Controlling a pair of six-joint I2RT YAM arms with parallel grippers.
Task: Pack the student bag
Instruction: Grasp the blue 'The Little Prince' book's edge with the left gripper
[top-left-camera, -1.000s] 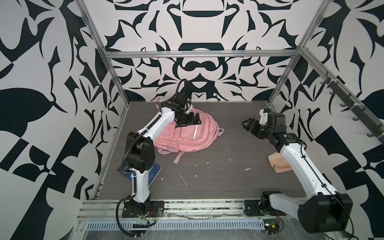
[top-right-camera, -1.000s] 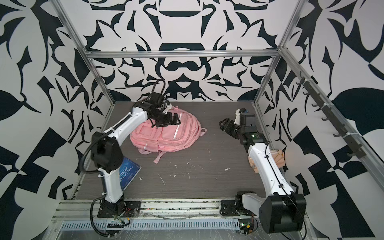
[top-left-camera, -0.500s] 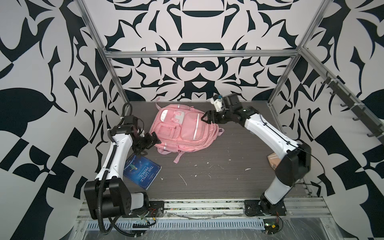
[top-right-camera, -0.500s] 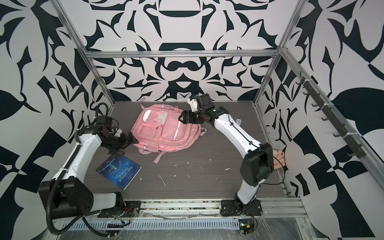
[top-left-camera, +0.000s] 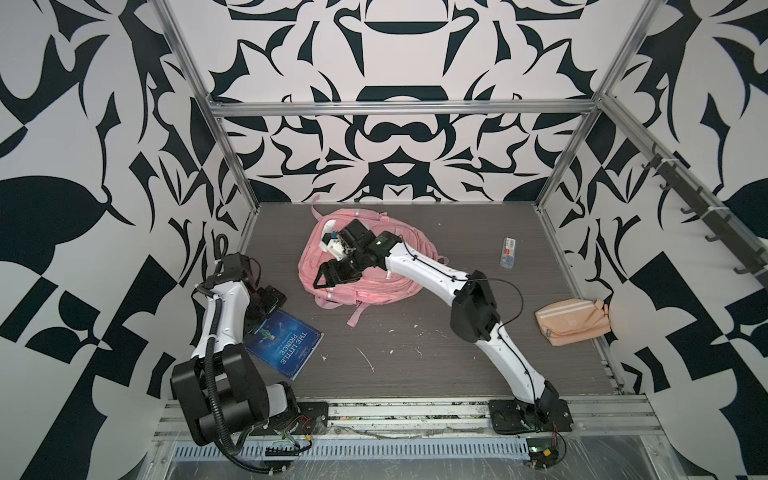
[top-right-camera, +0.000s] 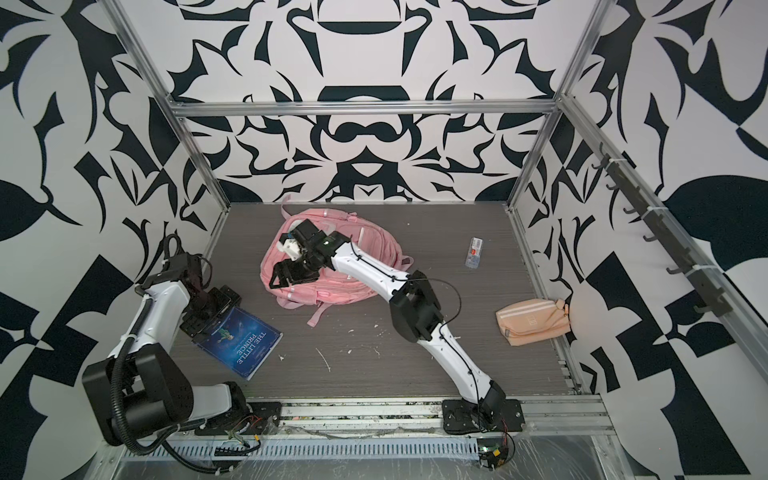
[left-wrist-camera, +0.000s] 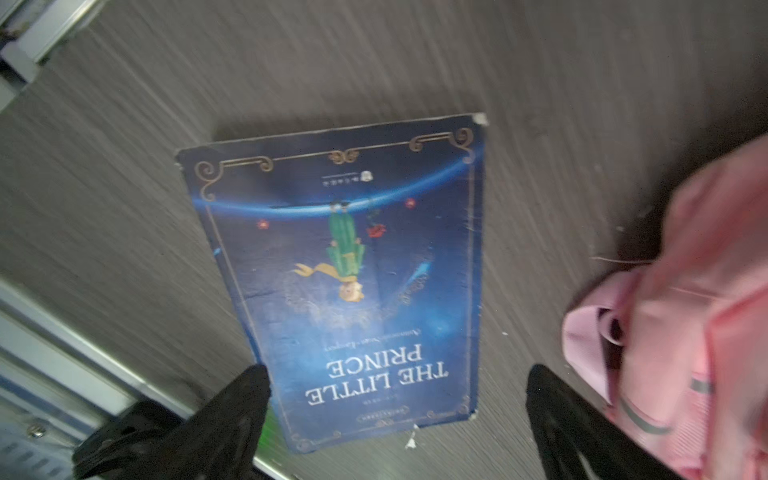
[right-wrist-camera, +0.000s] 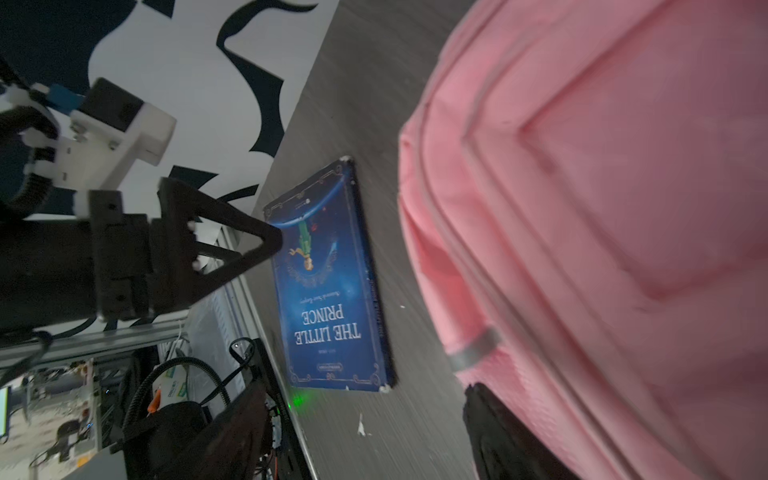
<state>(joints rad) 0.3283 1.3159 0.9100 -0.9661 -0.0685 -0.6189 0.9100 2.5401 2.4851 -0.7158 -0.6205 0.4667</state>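
L gripper (left-wrist-camera: 397, 374) hung spread wide, empty, over book (left-wrist-camera: 345, 270); R gripper (top-left-camera: 334, 276) jaws apart at student bag (top-left-camera: 374, 291). Step judged: book pickup. Next req. descent, edge pinch.

student bag (top-left-camera: 374, 291): is lying flat on the counter (top-left-camera: 415, 365), toward the back, a bit left of the middle.
book (top-left-camera: 286, 340): is lying flat in front of the student bag and to its left, near it, not touching.
pouch (top-left-camera: 571, 322): is lying by the right edge, well apart from the student bag.
small packet (top-left-camera: 508, 252): is lying behind the pouch.
right arm (top-left-camera: 428, 274): is reaching over the student bag.
left arm (top-left-camera: 226, 307): is hanging over the book's back corner.
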